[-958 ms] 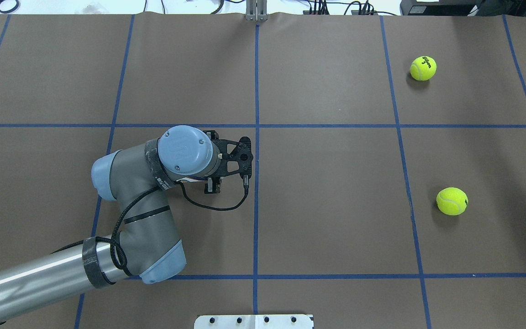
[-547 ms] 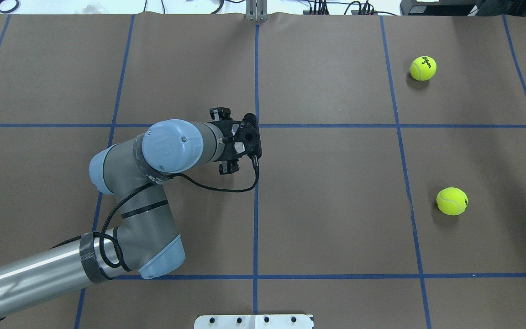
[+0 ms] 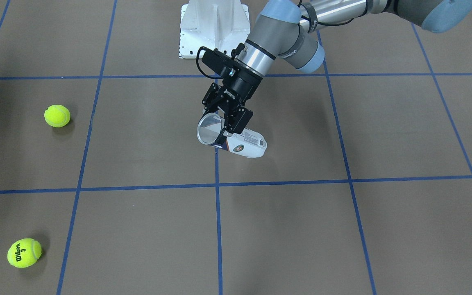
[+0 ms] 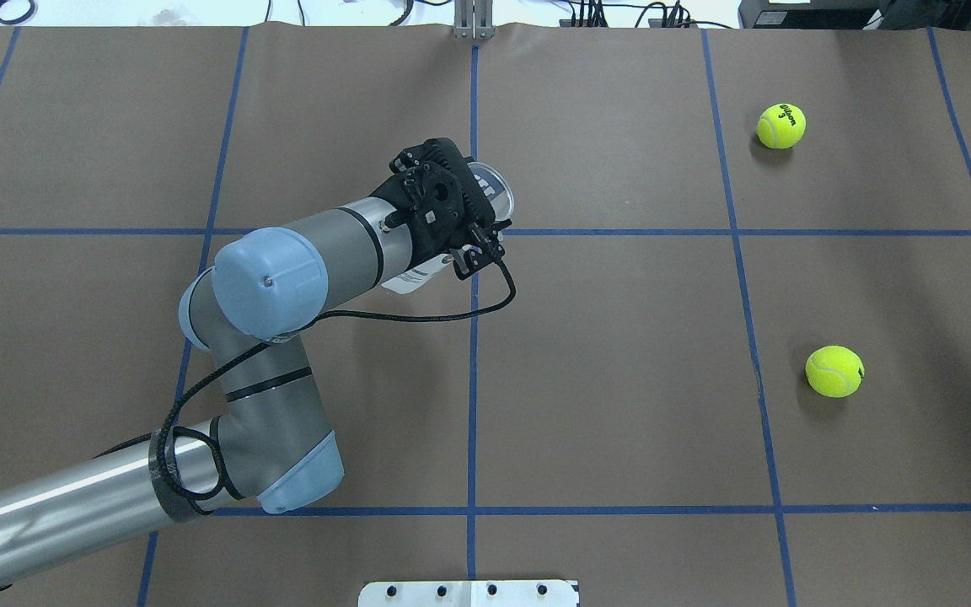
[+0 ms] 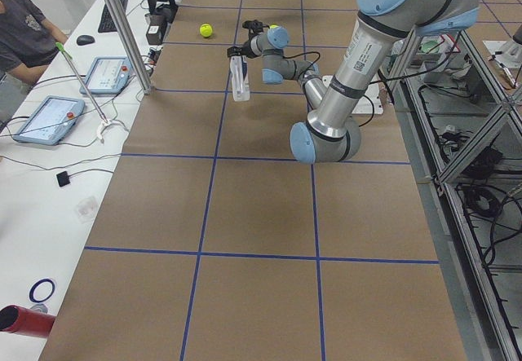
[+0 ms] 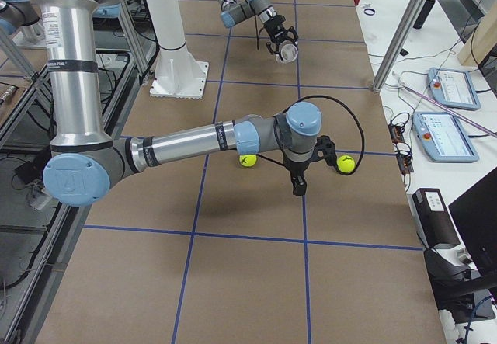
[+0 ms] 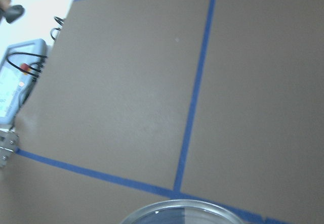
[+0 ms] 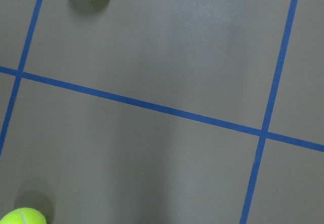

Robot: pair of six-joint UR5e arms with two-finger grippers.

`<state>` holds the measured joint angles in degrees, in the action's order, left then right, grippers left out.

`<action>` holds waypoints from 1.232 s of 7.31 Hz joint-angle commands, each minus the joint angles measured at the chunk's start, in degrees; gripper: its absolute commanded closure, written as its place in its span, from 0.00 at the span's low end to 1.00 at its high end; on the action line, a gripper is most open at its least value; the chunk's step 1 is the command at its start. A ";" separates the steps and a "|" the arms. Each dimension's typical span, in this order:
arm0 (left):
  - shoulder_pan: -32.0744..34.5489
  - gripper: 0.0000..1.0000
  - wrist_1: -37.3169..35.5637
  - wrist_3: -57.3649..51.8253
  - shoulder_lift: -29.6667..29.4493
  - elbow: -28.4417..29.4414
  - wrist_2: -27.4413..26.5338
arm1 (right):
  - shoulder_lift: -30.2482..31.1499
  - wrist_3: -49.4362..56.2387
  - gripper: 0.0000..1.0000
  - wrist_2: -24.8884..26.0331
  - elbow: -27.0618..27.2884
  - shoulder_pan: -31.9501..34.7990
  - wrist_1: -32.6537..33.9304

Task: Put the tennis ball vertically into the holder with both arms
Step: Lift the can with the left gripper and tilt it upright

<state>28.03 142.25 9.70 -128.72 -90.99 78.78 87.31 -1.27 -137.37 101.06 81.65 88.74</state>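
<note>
The holder [image 3: 246, 144] is a clear can with a navy-and-white label. It hangs tilted above the table's middle, its open mouth [image 4: 492, 192] turned away from the robot. My left gripper [image 3: 224, 130] is shut on it near the mouth, and the rim [image 7: 177, 211] shows at the bottom of the left wrist view. Two yellow tennis balls lie on the robot's right side, one far [image 4: 781, 126] and one nearer [image 4: 834, 371]. My right gripper [image 6: 298, 182] hovers between them, pointing down; I cannot tell whether it is open or shut.
The brown table cover carries a grid of blue tape lines [image 4: 473, 379]. The white base pedestal [image 3: 213, 28] stands at the robot's edge. Tablets [image 5: 45, 116] and a person [image 5: 24, 39] are at a side bench beyond the far edge.
The left arm has risen and swung away from the robot, and its wrist has turned. The holder, hidden under the wrist before, now shows lifted and tilted. The balls have not moved.
</note>
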 commanded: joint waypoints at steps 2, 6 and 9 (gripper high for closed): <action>-1.48 0.15 12.83 7.88 -0.91 4.04 -6.78 | 0.40 -11.58 0.00 -0.18 0.28 -3.85 -8.72; -2.89 0.18 29.10 7.80 -3.46 11.80 -17.77 | 1.90 -17.98 0.00 -0.26 0.28 -6.50 -15.79; -5.26 0.18 38.25 7.80 -5.65 19.15 -23.30 | 1.90 -25.24 0.01 -0.97 2.63 -8.69 -15.97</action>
<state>23.62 176.90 17.53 -133.45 -75.34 57.72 89.20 -22.77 -138.12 102.22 74.19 72.89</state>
